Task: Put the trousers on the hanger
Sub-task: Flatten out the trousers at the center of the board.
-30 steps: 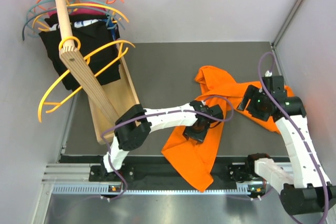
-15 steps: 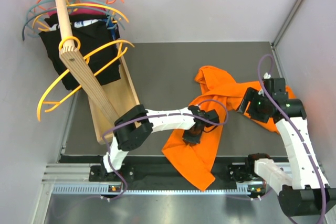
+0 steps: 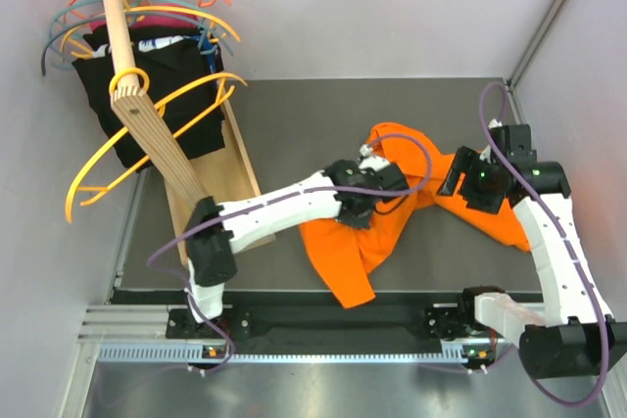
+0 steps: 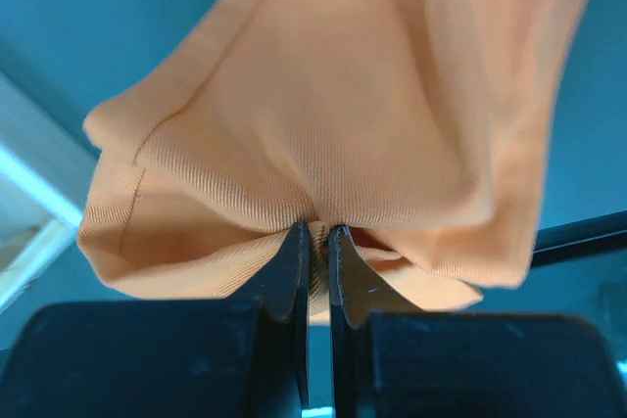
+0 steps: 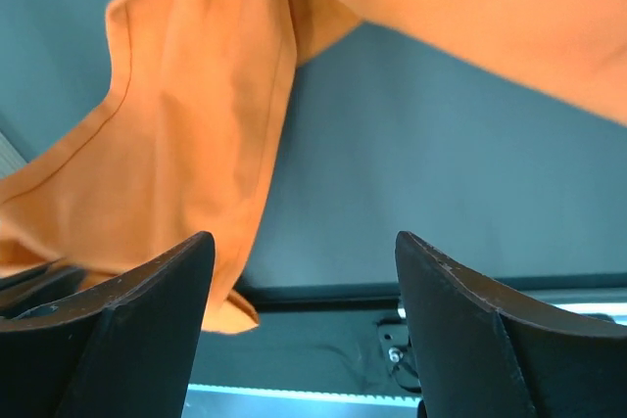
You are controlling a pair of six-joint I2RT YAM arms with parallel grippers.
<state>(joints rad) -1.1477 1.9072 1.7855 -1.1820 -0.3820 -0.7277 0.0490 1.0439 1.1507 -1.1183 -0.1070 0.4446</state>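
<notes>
Trousers point(image 3: 343, 252), ctr to 4 o'clock: orange woven cloth, matt, fine twill rib visible close up, soft creases. Hanger point(image 3: 196, 86), 10 o'clock: amber plastic, smooth, slight gloss. Rail point(image 3: 162, 149) at 10 o'clock: bare pale wood, matt. Tabletop point(image 3: 294, 124): dk grey, matt. L arm shell point(image 3: 284, 205): white plastic, semi-gloss.

The right gripper point(image 5: 304, 242) is holding its two dark fingers point(image 5: 147, 330) wide apart with nothing between them, facing the grey counter point(image 5: 421, 163). The orange trousers point(image 5: 196, 95) are draping across the top and down the left, a seamed fold reaching toward the counter's edge, where a dark rail point(image 5: 323, 305) is running.
</notes>
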